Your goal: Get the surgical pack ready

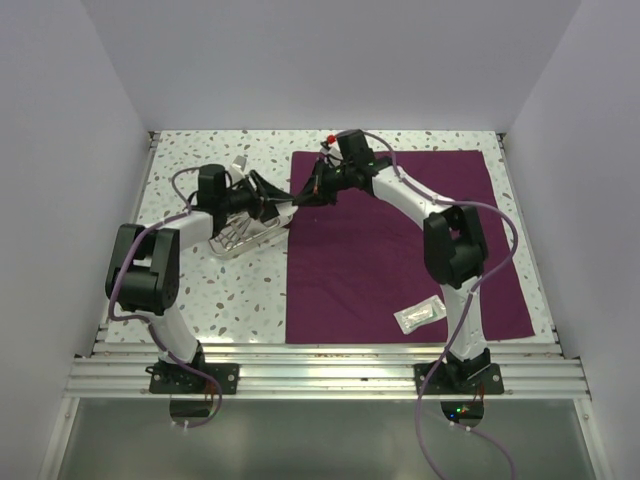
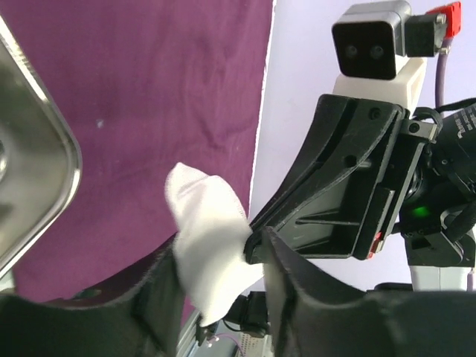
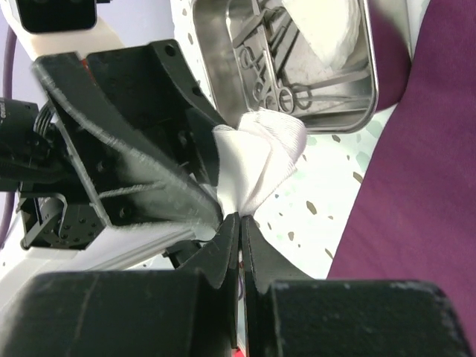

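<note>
The purple drape [image 1: 400,240] lies flat on the right half of the table. A white gauze square [image 3: 260,160] hangs in the air at the drape's left edge. My right gripper [image 3: 240,217] is shut on its lower corner. My left gripper [image 2: 222,249] is open, its fingers standing on either side of the same gauze [image 2: 208,238] and of the right fingertips. The two grippers meet in the top view, left [image 1: 285,205] and right [image 1: 303,197]. The steel tray [image 3: 372,82] holds scissor-like instruments [image 3: 275,82] and more gauze [image 3: 327,30].
A clear pouch [image 1: 420,315] lies on the drape's near edge beside the right arm. The tray [image 1: 240,240] sits on the speckled tabletop left of the drape, under the left arm. White walls enclose the table on three sides.
</note>
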Robot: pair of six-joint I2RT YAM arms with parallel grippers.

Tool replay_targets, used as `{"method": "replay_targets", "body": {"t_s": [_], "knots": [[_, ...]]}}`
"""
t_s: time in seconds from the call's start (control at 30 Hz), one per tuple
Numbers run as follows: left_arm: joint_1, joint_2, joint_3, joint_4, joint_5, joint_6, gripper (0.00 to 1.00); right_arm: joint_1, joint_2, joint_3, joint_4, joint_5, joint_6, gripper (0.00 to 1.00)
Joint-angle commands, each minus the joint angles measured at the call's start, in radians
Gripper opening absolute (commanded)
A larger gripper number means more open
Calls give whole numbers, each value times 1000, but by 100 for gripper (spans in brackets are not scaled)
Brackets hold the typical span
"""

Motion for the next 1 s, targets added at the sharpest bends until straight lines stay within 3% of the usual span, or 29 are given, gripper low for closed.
{"method": "replay_targets", "body": {"t_s": [0.0, 0.17, 0.3, 0.33, 0.37, 0.47, 0.5, 0.67, 0.97], "knots": [[20, -5, -29, 29, 15, 19, 44, 11, -88, -13, 32, -29, 6, 0], [21, -2, -34, 41, 27, 21, 25, 12, -83, -17, 44, -28, 12, 0], [21, 5, -17, 26, 30, 45, 0, 17, -68, 18, 5, -26, -2, 0], [24, 8, -7, 6, 27, 62, 0, 17, -59, 26, -12, -20, -9, 4], [26, 10, 24, -58, 19, 121, 0, 17, -56, 50, -69, -13, -40, 22], [41, 15, 82, -245, -24, 284, 0, 9, -48, 102, -219, 53, -130, 43], [55, 15, 114, -280, -56, 321, 0, 3, -48, 106, -244, 61, -147, 46], [104, 27, 155, -423, -126, 505, 0, -51, -92, 69, -377, 107, -251, 53], [127, 146, 188, -359, -128, 521, 0, -140, -243, -150, -416, 138, -334, 54]]}}
